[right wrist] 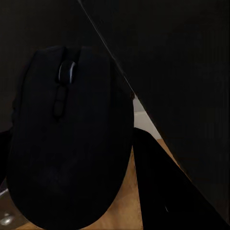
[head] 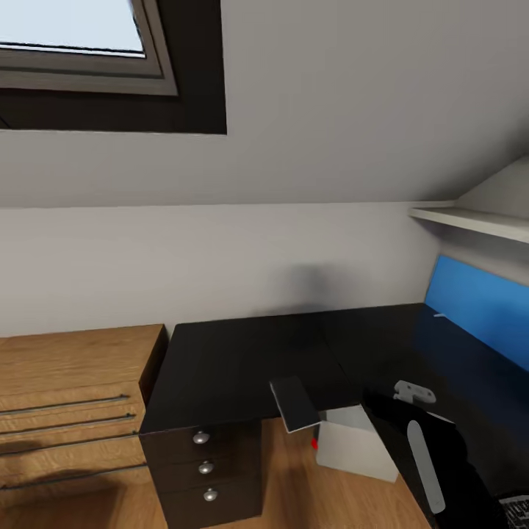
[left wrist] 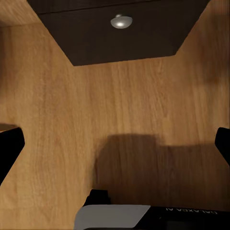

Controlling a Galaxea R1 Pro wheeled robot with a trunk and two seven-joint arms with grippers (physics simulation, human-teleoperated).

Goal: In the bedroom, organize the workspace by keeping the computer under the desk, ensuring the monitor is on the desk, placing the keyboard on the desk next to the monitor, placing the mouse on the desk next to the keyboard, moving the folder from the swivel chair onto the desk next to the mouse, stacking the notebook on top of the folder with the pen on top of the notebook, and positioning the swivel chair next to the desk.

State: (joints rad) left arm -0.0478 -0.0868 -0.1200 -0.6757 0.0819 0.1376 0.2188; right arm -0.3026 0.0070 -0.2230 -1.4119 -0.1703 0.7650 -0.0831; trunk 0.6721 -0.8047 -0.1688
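**Right gripper clenched on the mouse above the desk**

Now the right gripper [right wrist: 72, 158] grips the mouse [right wrist: 72, 139] over the black desk [head: 242, 360]. Below stands the computer [head: 356, 441], beside the drawer unit [head: 206, 470]. Left gripper [left wrist: 115, 148] hangs spread over floor.

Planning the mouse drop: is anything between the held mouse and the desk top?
Nothing visible. The mouse hangs by the desk edge; the top beside it looks bare. The notebook lies apart at the front edge.

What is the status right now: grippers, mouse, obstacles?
Right gripper shut on the small rounded black mouse, beside the matte black desk. Left gripper open over the wood floor. Grey-white computer tower sits under the desk.
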